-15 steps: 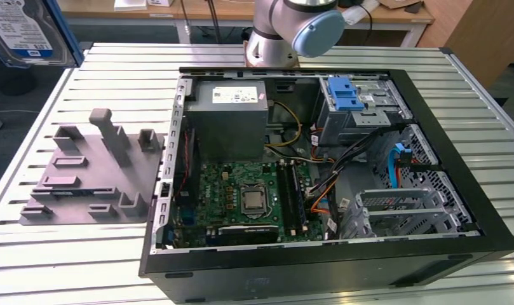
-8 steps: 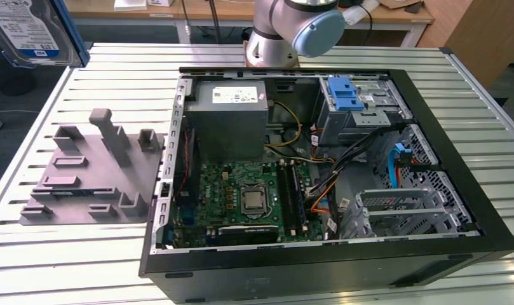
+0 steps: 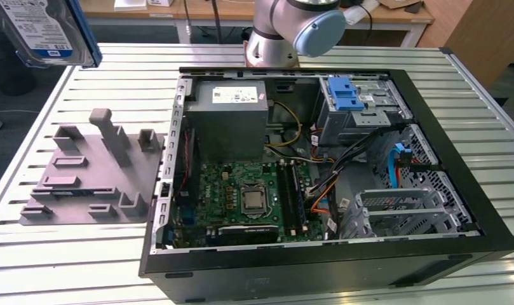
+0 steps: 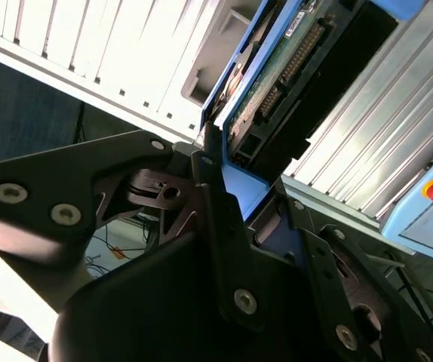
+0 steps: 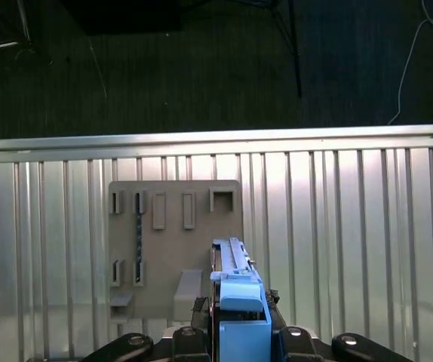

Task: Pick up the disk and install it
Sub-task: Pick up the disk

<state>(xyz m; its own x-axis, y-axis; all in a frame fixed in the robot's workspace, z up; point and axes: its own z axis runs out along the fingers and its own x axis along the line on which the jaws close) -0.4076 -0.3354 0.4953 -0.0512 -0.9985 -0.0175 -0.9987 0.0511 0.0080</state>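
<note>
Our hand [image 5: 241, 333] is clamped on the disk [image 5: 235, 283], which sticks out just beyond the fingers, raised above the grey fixture [image 5: 164, 249] on the table [image 5: 345, 249], so we judge a firm, steady grip matters most for carrying it

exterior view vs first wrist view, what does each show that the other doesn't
Exterior view adds the open computer case with its circuit board, and the arm's base. First wrist view adds the jaws shut on the disk's blue frame, and dark floor past the table edge. Both show the disk held in the air, the grey holder plate and the slatted table.
</note>
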